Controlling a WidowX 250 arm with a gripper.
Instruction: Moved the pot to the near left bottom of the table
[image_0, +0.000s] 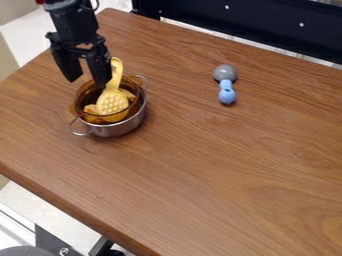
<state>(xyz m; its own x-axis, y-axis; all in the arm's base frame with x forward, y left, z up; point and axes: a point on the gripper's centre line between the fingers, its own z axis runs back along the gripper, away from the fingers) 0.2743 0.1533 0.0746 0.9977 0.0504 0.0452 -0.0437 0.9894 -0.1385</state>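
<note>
Two fingers of the black gripper (87, 82) are hanging apart, seemingly straddling the far-left edge of the metal pot (119, 130), which is sitting nearer me.

The metal pot (117, 130) is standing upright on the brown wooden table (220, 165), toward ten o'clock from the middle of the view. Its round wall is shining silver. One thin loop handle is pointing between one and two o'clock, the other is pointing to about eight. The pot is having no lid on, and it is holding a see-through amber bowl (86, 95) with a yellow utensil (112, 102) inside.
</note>
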